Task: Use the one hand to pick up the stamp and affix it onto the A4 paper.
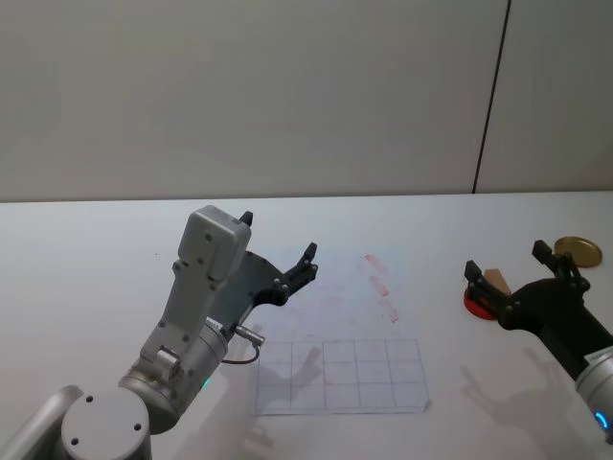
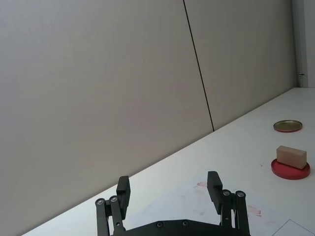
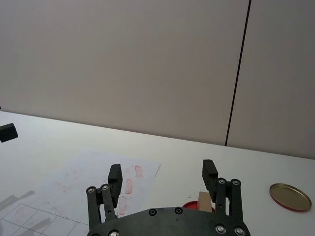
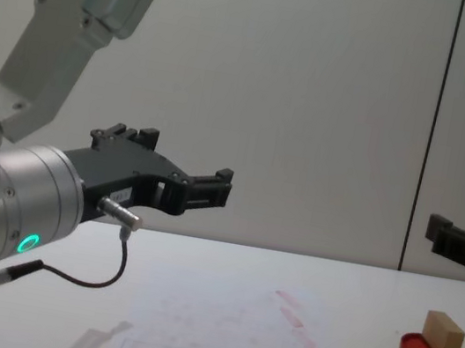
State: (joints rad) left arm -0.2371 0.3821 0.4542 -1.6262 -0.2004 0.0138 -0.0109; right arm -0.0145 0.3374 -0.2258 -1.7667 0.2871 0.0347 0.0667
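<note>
**Stamp lies just below my right hand**

The worktop (image 1: 96,249) carries the paper (image 1: 354,326) off to the left of my right hand (image 1: 507,260). The left hand (image 1: 278,236) hovers over the paper, spread, well apart from the stamp. My right hand is spread wide above the red pad (image 1: 472,304), and the stamp (image 1: 496,281) rests on that pad, below the fingers. In the right wrist view the palm cuts off the stamp's base, so I can't fix its long axis.

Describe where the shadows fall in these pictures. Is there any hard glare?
Head view: soft grey shadows of the left gripper lie on the grid of the A4 paper, and that of the right gripper on the table beside it. Chest view: faint shadows at the paper's near edge. Right wrist view: pale shadows over the grid's corner. No hard glare on the table.
</note>
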